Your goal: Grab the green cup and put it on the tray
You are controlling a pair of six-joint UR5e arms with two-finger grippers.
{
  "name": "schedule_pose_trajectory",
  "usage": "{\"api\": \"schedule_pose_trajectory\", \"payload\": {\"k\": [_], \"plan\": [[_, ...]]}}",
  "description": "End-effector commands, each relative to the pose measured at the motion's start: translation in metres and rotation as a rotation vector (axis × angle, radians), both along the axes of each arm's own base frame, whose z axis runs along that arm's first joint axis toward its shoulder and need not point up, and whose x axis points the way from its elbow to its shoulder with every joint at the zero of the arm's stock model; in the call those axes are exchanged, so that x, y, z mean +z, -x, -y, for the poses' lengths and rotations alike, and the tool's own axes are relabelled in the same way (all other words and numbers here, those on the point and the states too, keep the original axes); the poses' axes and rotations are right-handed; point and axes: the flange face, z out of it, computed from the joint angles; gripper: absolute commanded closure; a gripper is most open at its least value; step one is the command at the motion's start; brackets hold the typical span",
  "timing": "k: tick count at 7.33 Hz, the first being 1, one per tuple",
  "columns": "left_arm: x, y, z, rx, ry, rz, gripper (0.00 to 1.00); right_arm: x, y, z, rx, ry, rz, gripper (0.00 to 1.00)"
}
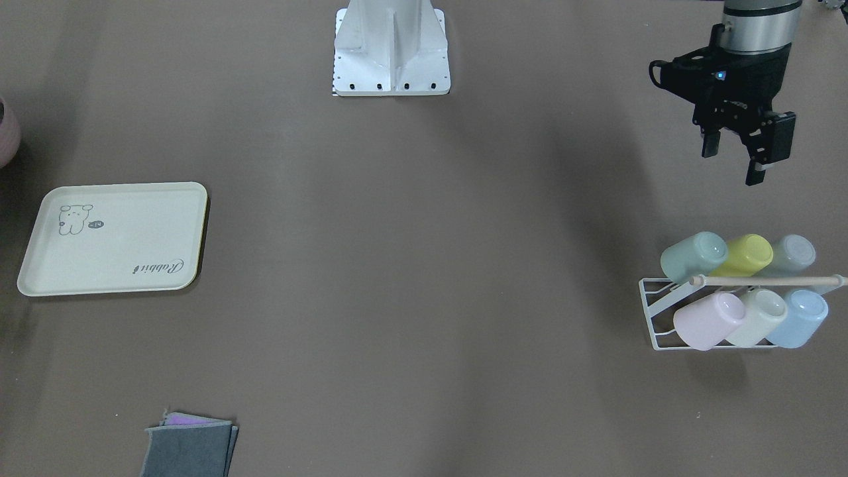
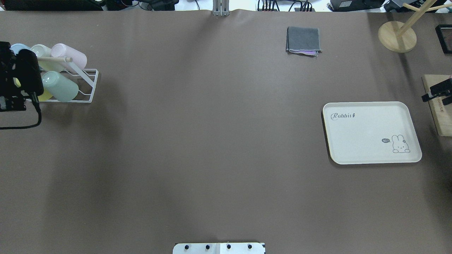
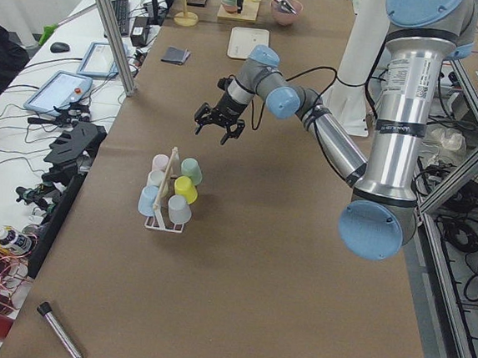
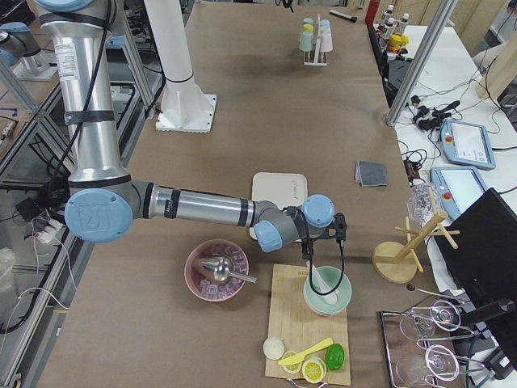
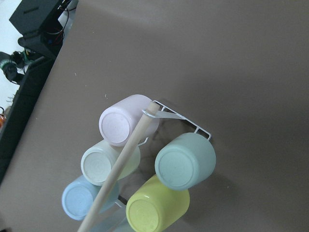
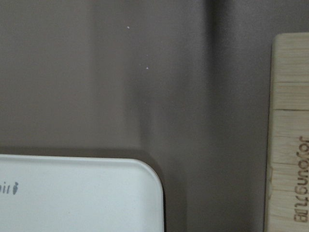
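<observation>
The green cup (image 1: pixel 693 256) sits upside down on a white wire rack (image 1: pixel 652 311) with several other pastel cups, at the rack's end nearest the table's middle, next to the yellow-green cup (image 1: pixel 748 255). It also shows in the left wrist view (image 5: pixel 185 161) and the overhead view (image 2: pixel 60 86). My left gripper (image 1: pixel 734 162) is open and empty, in the air on the robot's side of the rack. The cream tray (image 2: pixel 370 132) lies empty at the other side of the table. My right gripper (image 2: pixel 438 93) is beside the tray's far corner; it is open.
A folded grey cloth (image 2: pixel 303 40) lies near the far edge. A wooden stand (image 2: pixel 397 35) and a wooden board (image 2: pixel 439 113) are beyond the tray. A pink bowl (image 1: pixel 6 132) sits at the table's end. A wooden bar (image 5: pixel 120 164) tops the rack.
</observation>
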Motion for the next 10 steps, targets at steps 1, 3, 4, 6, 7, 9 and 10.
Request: {"api": "schedule_pose_trajectory", "payload": {"k": [1,3,4,6,7,9,10], "plan": [[0.011,-0.047,-0.046,0.044,-0.183,0.213,0.02,-0.007,0.034,0.016,-0.052,0.001,0.006,0.01],[0.045,-0.081,-0.086,0.108,-0.36,0.439,0.02,-0.033,0.082,0.037,-0.054,0.07,0.011,0.01],[0.076,-0.092,-0.111,0.152,-0.431,0.576,0.02,-0.029,0.078,0.03,-0.062,0.067,0.021,0.01],[0.104,-0.096,-0.116,0.268,-0.527,0.761,0.02,-0.004,0.06,-0.006,-0.061,0.109,0.024,0.01],[0.113,-0.106,-0.108,0.335,-0.605,0.858,0.02,0.009,0.05,-0.019,-0.051,0.133,0.019,0.02],[0.116,-0.146,-0.079,0.401,-0.682,0.925,0.02,0.025,0.044,-0.037,-0.047,0.147,0.008,0.09],[0.121,-0.161,-0.063,0.393,-0.673,0.943,0.02,0.027,0.05,-0.037,-0.056,0.15,0.003,0.1]]}}
